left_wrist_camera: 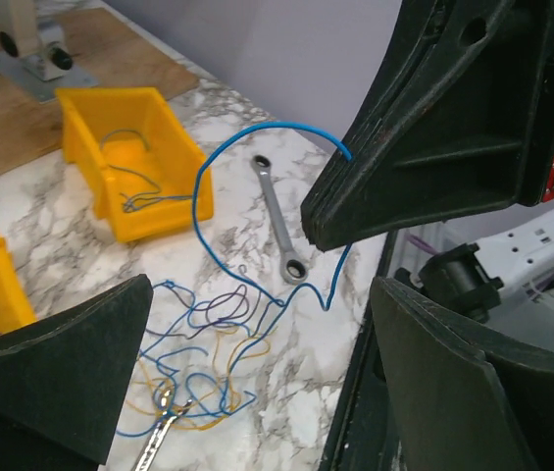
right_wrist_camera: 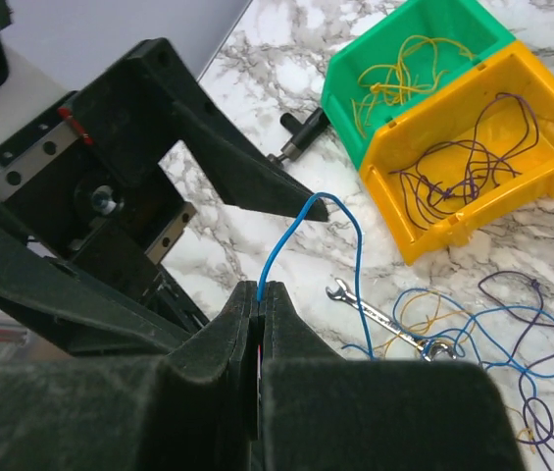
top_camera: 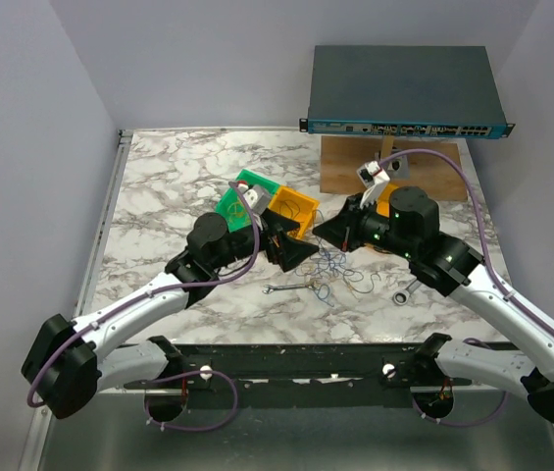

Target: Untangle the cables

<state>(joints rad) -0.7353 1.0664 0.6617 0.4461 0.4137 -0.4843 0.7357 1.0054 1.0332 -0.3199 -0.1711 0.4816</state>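
- Pinching a blue cable (right_wrist_camera: 360,265), the right gripper (right_wrist_camera: 260,292) has its fingers pressed tight on the strand, which arches up and drops to the table.
- The left gripper (left_wrist_camera: 257,294) gapes wide close by, grasping nothing.
- The other cables (right_wrist_camera: 473,324) lie tangled on the marble table (top_camera: 159,177), partly across a silver wrench (right_wrist_camera: 379,316), near the yellow bin (right_wrist_camera: 453,211).
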